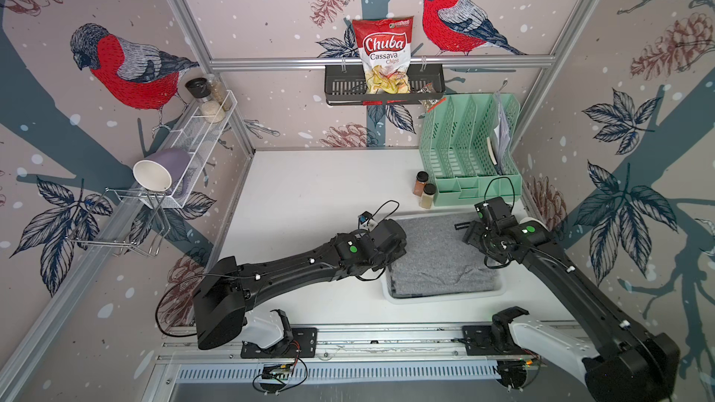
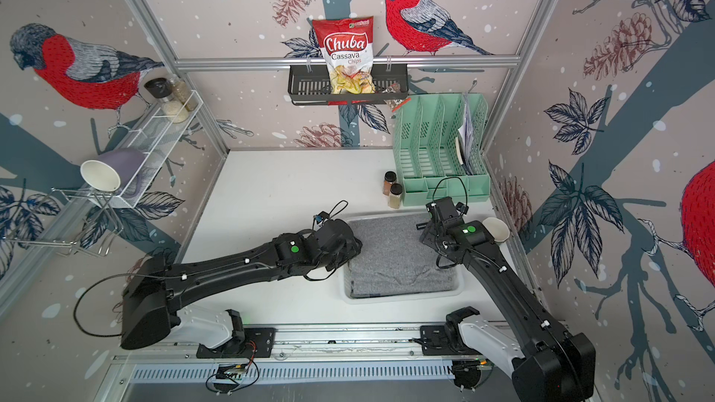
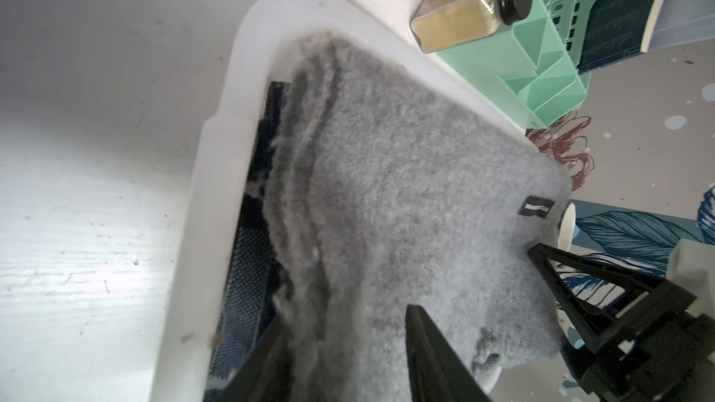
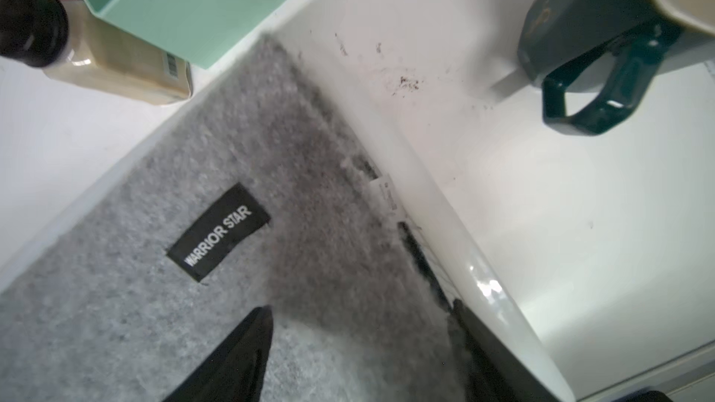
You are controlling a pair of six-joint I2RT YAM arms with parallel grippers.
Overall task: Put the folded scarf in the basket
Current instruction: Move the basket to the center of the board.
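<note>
Scarf: the grey folded scarf (image 1: 437,257) (image 2: 398,257) was seen lying flat inside the basket (image 1: 445,298) (image 2: 402,299), filling nearly all of it.
Label: a black tag reading "WARRIOR STAR" (image 4: 218,232) was shown on the scarf's top layer.
Under the scarf: dark blue fabric (image 3: 251,264) was visible between the grey edge and the basket wall. It could not be told whether it belonged to the scarf.
Left claw: the left claw (image 3: 344,319) was held with its fingers parted over the scarf's layered edge, and nothing was pinched.
Right claw: the right claw (image 4: 361,305) was spread wide over the opposite end, beside the rim, and nothing was gripped.
File organiser: the mint-green file organiser (image 1: 445,137) was placed just behind the basket, with papers (image 1: 503,129) stood in its end slot. Its other slots were seen bare.
Spice jars: two spice jars (image 1: 425,189) were stood on the tabletop (image 1: 309,187), close against the organiser.
Wall rack: a chips bag (image 1: 385,52) and a small packet (image 1: 427,92) were kept in the black wall rack (image 1: 344,88).
Wire shelf: jars (image 1: 211,102) and a lilac mug (image 1: 158,172) laid on its side were held in the white wire shelf (image 1: 193,137).
Green mug: a dark green mug (image 4: 599,52) was set on the tabletop beside the basket.
</note>
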